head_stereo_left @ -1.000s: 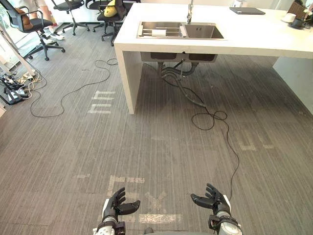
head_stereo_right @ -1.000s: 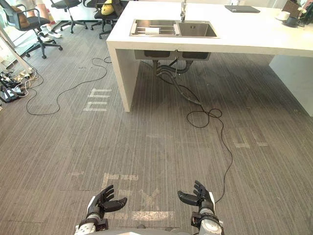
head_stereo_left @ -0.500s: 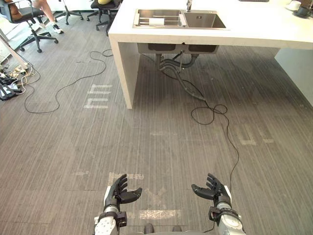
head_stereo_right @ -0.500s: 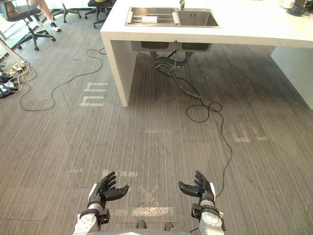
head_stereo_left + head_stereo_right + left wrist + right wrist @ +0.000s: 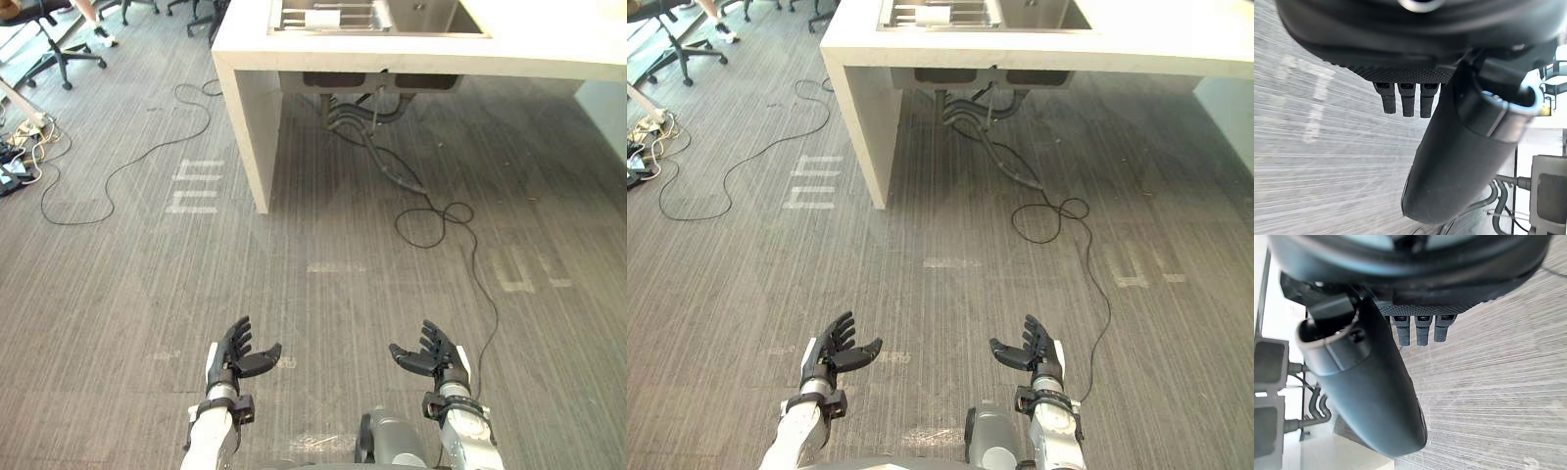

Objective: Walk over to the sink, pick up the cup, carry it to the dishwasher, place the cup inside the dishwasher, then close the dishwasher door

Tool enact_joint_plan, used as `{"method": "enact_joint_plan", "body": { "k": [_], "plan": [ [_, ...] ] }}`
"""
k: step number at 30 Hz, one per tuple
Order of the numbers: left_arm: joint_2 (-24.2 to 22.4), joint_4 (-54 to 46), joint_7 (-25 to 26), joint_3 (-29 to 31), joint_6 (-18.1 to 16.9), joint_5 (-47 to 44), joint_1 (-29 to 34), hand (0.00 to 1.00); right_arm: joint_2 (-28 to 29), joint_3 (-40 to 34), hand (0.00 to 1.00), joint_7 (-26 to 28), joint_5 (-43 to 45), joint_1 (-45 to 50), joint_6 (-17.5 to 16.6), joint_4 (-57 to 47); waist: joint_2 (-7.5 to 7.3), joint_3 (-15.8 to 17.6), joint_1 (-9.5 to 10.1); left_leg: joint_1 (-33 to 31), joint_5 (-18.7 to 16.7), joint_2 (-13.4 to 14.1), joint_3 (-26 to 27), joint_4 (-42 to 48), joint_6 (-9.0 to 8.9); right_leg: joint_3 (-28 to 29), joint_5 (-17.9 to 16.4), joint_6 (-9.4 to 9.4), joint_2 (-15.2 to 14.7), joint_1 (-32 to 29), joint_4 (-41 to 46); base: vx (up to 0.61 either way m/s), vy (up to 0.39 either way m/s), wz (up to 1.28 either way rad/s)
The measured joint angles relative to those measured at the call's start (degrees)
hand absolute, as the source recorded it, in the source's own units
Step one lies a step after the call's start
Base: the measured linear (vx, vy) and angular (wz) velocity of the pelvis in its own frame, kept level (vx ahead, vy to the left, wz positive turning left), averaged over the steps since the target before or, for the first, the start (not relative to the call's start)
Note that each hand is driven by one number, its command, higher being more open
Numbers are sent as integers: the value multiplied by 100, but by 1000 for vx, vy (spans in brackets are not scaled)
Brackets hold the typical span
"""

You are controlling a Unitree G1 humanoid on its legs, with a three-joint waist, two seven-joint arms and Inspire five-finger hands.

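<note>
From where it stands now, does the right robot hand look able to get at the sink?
Probably not yet. The right robot hand is open and empty, and a wide stretch of floor lies between it and the sink in the counter.

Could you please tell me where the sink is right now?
The sink lies at the top of the eye views, slightly right of centre, set into the white counter above the grey drain pipes.
</note>
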Motion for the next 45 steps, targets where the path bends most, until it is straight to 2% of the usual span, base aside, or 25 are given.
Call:
{"method": "enact_joint_plan", "body": {
  "k": [1,2,4,6,7,10,12,15,17,18,20,24,25,26,27,29,32,33,34,35,36,39,41,43,45],
  "plan": [
    [106,-7,13,2,-30,0,14,90,-9,84,90,-7,-12,81,-20,-44,-190,-56,-4,141,-178,-35,7,147,-274,4,1147,-230,10,64,-1084,544,-144,18],
    [108,72,5,61,-21,-1,-11,90,-112,141,90,5,-20,145,-37,-36,-241,-95,-12,296,-404,-37,-4,419,-413,-72,1548,-995,-32,93,-986,662,-175,11],
    [-78,46,6,92,-39,-27,-51,90,-196,135,90,1,-29,76,-14,-53,-51,-95,-20,-63,-247,269,50,1340,-538,-166,1326,-988,189,355,-1134,639,-211,6],
    [-203,50,-33,91,-38,-62,-117,90,-211,147,90,3,-25,109,-15,-53,-29,-10,-36,-652,511,464,153,2967,-507,-223,1290,-1095,379,1006,-1726,527,-190,15],
    [-263,42,-57,90,-41,-93,-66,90,-199,190,90,-2,-11,170,-15,-49,-38,44,6,-950,477,731,254,4024,-442,-213,1313,-1178,505,1636,-2196,427,-129,3],
    [-284,-5,-144,79,-41,-109,11,90,-180,195,90,-9,17,84,-107,-101,-122,110,95,-1688,212,1008,646,4884,-308,91,1266,-1243,544,2607,-2821,460,-107,-34],
    [-276,-152,-147,85,-47,-110,32,90,-187,177,90,-7,17,-15,-114,-139,-106,127,214,-2258,92,976,606,4584,-323,321,1229,-1248,523,2861,-3042,426,66,-61],
    [-296,-203,-153,37,-80,-109,83,90,-181,113,90,-5,14,16,-105,-81,-170,255,298,-2658,191,623,479,2868,-391,479,923,-963,287,3285,-3051,346,163,-28],
    [-389,-204,-153,-14,-84,-107,163,90,-244,60,90,-19,12,98,-101,-23,-26,237,305,-2658,1027,473,345,1307,-320,554,686,-766,266,3435,-3022,369,251,-19],
    [-388,-176,-134,2,-80,-107,231,90,-211,66,90,-37,12,93,-54,144,-49,185,342,-2512,1393,351,392,1220,-87,680,527,-571,169,3516,-2956,349,229,-18],
    [-331,-186,-129,0,-80,-106,199,90,-163,163,90,-38,11,141,-28,166,-262,167,344,-2550,1107,93,500,1298,72,695,285,-230,-142,3414,-2738,424,222,-12],
    [-325,-222,-127,-33,-32,-105,343,90,-138,247,90,7,-53,154,-16,330,-286,171,390,-2022,468,-91,803,1418,221,1159,-56,487,-504,2836,-694,399,211,-27],
    [-253,-272,-119,-70,-31,-105,392,90,-131,310,90,14,-102,155,-16,366,-304,163,373,-1724,353,-128,837,1375,306,1242,-2,1008,-587,2455,410,500,158,2],
    [-133,-416,-99,-166,-9,-106,411,90,-127,372,90,22,-117,164,-15,376,-381,120,282,-1421,227,-228,778,1286,356,1151,-46,981,-737,2050,1472,423,82,13],
    [-111,-456,-99,-174,-9,-106,409,90,-127,375,90,23,-119,164,-16,376,-396,111,270,-1369,207,-246,765,1262,358,1103,-74,930,-766,1977,1618,503,49,29],
    [-117,-844,6,-178,-13,-110,364,90,-138,373,90,32,-227,120,-17,376,-398,103,236,-928,164,-260,586,941,352,647,-335,460,-837,1380,1954,420,-26,27],
    [-153,-1212,44,-177,-47,-113,331,90,-147,376,90,46,-258,120,-17,386,-370,110,226,-585,135,-87,453,742,300,448,-523,139,-704,814,1534,368,-122,29],
    [-196,-1382,97,-178,-58,-113,325,90,-169,388,90,53,-258,105,-17,385,-305,122,209,-454,48,103,409,748,146,439,-501,124,-554,508,1100,399,-195,24],
    [-200,-1567,134,-178,-84,-111,329,90,-172,402,90,58,-258,113,-19,380,-309,115,166,-364,-99,234,331,840,-95,459,-170,136,-394,361,217,491,-232,28],
    [-170,-1636,138,-173,-104,-109,324,90,-188,431,90,51,-258,159,-29,380,-338,103,145,-318,-206,236,278,913,-250,557,707,168,-340,406,-289,441,-206,34],
    [-273,-1724,164,-211,-100,-110,340,90,-311,464,90,39,-259,193,-26,489,-178,64,98,-216,-318,472,192,1061,-319,447,890,-17,-180,579,-270,564,-247,4],
    [-448,-2299,142,-467,-107,-95,337,90,-449,389,90,31,-257,180,-23,463,-35,8,129,-282,36,596,25,1306,-273,381,739,-231,-7,886,-492,420,-194,0],
    [-467,-2713,121,-651,-133,-82,291,90,-485,333,90,11,-254,278,-32,448,-24,12,87,-377,320,641,-145,1754,-340,235,708,-230,26,1306,-855,355,-172,36],
    [-631,-3134,180,-684,-214,-61,231,90,-474,346,90,12,-251,490,-62,358,26,30,86,-815,815,775,-174,3016,-450,82,710,-231,86,1905,-1308,234,-75,33],
    [-682,-3419,293,-691,-369,-51,213,90,-404,365,90,10,-233,634,-96,352,32,26,152,-1183,584,925,-68,3885,-525,44,715,-231,94,2324,-1625,218,-9,17]
  ]
}}
